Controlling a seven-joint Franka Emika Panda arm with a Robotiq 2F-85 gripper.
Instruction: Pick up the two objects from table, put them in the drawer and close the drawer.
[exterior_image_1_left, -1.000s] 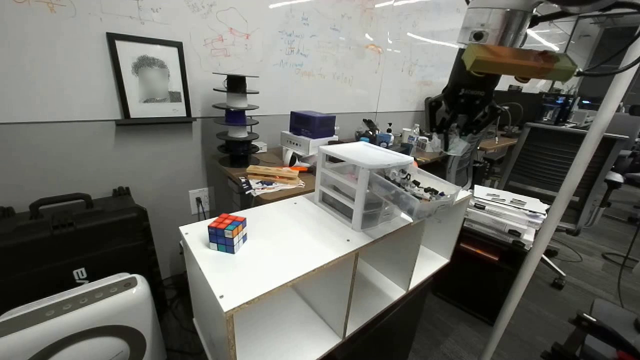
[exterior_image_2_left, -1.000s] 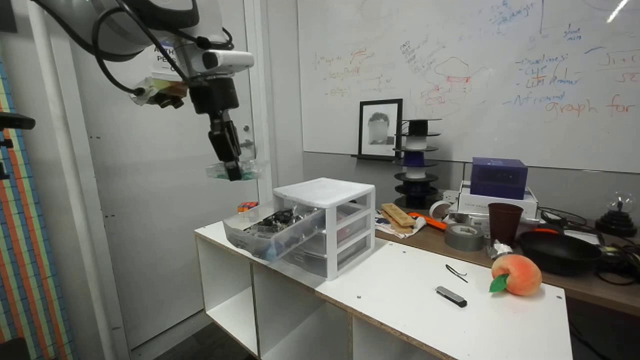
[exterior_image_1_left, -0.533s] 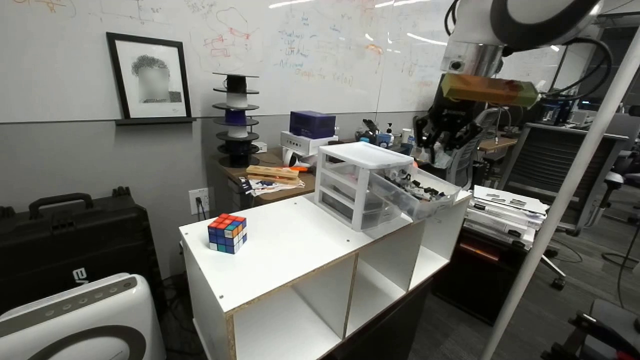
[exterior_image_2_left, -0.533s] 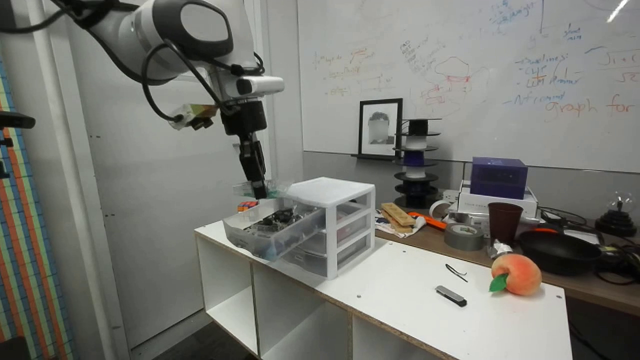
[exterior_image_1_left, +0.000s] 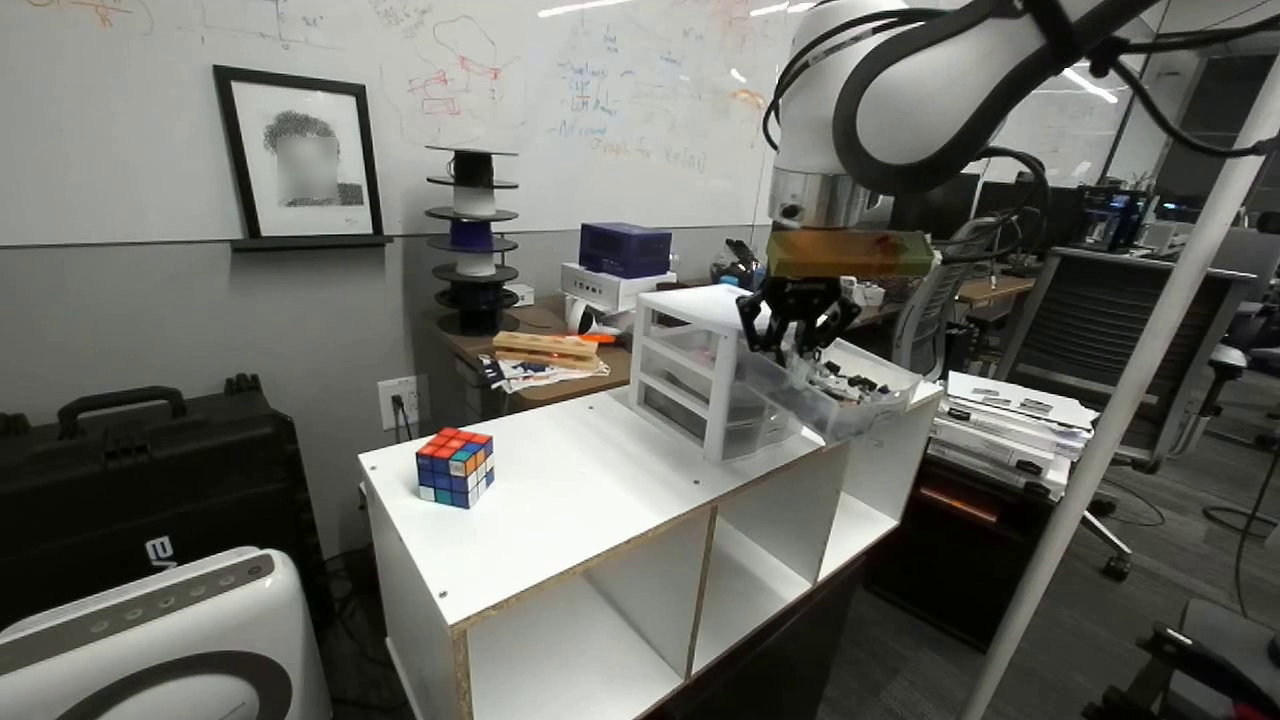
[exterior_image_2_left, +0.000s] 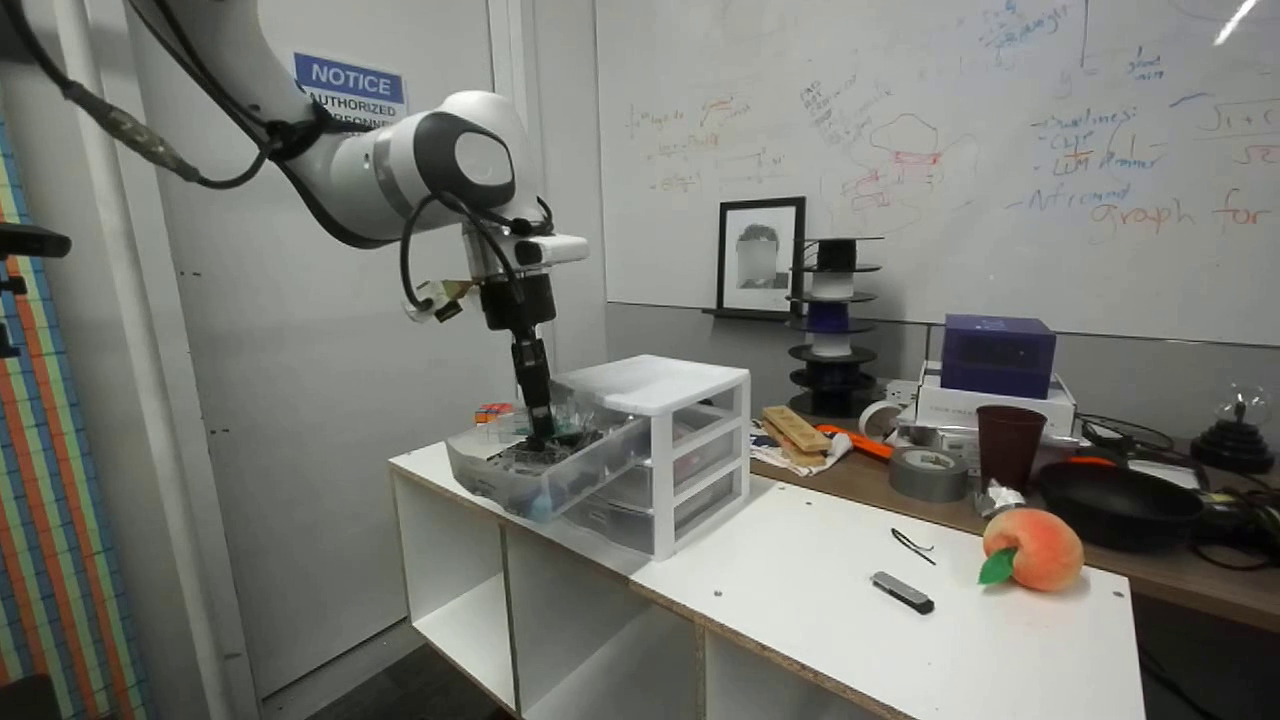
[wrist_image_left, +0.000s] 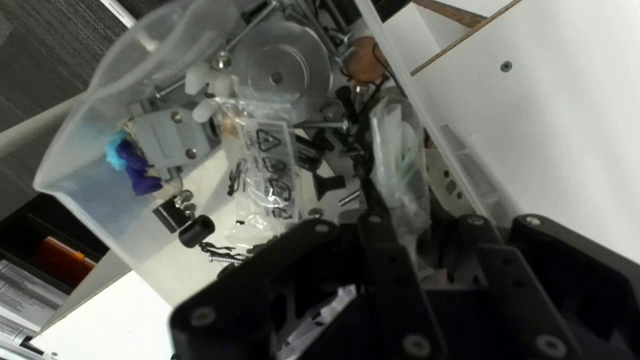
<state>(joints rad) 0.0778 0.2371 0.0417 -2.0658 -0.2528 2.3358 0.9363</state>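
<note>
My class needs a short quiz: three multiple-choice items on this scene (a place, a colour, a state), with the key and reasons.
1. Where does the puzzle cube sit?
A) on the floor
B) on the white shelf unit
C) on the black case

2. What colour is the leaf on the peach?
A) purple
B) blue
C) green

3. How does the parts drawer stand?
A) pulled out
B) fully shut
C) lying on the floor

1 B: an exterior view shows it resting there.
2 C: it shows green against the orange fruit.
3 A: in both exterior views it juts from its white frame.
</note>
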